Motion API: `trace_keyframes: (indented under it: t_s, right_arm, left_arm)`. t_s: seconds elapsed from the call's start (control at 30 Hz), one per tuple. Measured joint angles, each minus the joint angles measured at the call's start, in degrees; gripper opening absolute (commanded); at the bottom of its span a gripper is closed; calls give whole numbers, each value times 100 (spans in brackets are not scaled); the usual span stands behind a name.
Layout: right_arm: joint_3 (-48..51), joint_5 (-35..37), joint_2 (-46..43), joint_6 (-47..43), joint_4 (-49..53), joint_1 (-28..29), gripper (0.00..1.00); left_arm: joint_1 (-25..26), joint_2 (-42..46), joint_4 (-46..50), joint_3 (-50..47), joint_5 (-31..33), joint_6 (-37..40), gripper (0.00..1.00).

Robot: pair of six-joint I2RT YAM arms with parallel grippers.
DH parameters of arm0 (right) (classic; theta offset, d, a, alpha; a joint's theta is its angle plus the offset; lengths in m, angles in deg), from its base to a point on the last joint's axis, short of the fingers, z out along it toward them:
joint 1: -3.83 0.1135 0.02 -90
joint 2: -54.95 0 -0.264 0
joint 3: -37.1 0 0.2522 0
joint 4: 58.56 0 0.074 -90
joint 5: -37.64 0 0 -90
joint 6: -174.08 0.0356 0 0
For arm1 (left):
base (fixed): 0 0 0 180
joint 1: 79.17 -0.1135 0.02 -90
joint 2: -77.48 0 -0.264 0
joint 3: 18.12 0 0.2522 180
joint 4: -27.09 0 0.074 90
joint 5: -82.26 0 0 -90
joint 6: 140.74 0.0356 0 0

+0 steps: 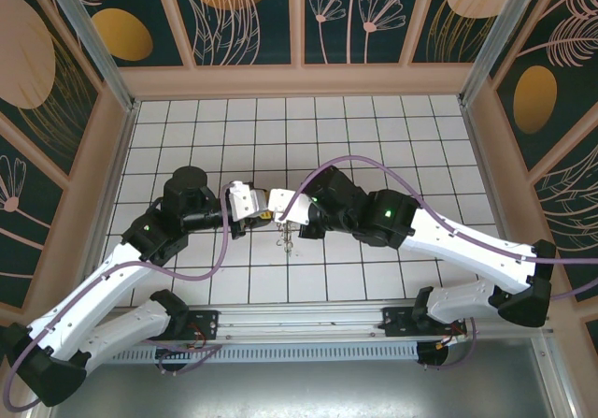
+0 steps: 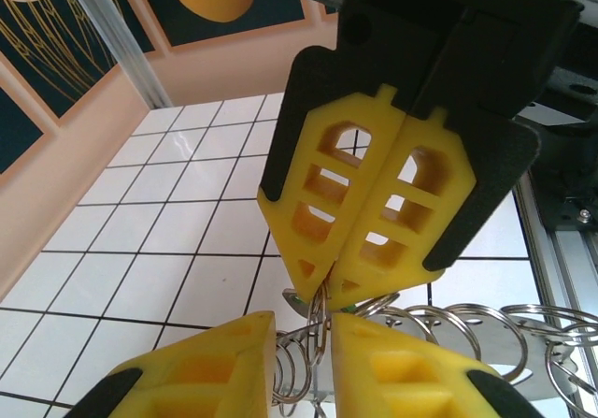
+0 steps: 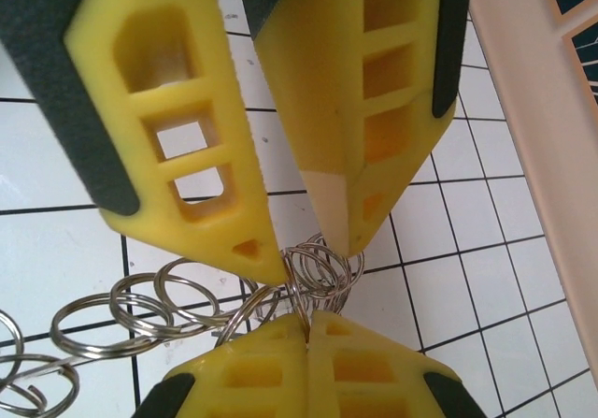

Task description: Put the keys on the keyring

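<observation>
Metal is hard to read from the top external view. A thin silvery strand, the keyring [image 1: 288, 239], trails from the meeting point toward the near edge, too small to pick out any key in it. The left gripper [image 1: 263, 212] and right gripper [image 1: 277, 214] meet tip to tip over the middle of the white tiled table [image 1: 374, 128]. From here I cannot tell how their jaws stand. Purple cables loop over both arms.

Left wrist view: the keyring [image 2: 291, 373] is cut off by the lower and right edges. Of the keys [image 2: 347, 308] I can make out just a green fleck under the opposite tips. The left gripper [image 2: 304, 329] has its jaws narrow, with coils of split rings in the slot between them. Facing it, the right gripper [image 2: 329, 278] has its jaws pressed together along one seam, with ring wire coming out at the tip. More linked rings run off to the right, toward a metal rail [image 2: 561, 240]. The tiles [image 2: 168, 250] lie behind.

Right wrist view: the chain of rings is cut off at the left edge. The left gripper [image 3: 306, 261] narrows to a slim gap, pinching a tight coil of the keyring [image 3: 322, 273]. Below, the right gripper [image 3: 308, 343] is closed on a ring wire. A peach wall [image 3: 542, 156] stands at the right.
</observation>
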Motion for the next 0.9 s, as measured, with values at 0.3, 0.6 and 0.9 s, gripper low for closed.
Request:
trace_keyframes:
  t_s: [0.3,0.6,0.9]
  right_arm:
    - [0,-109,-2,50,4,-52,0]
    - [0,-153,-2,105,4,-74,0]
    - [0,-251,-2,107,-2,-125,0]
  left_arm:
    - [-2,-63,-87,-11,-2,83,22]
    - [-2,-83,-164,-70,-66,96,20]
    - [0,-83,-291,-179,-114,166,0]
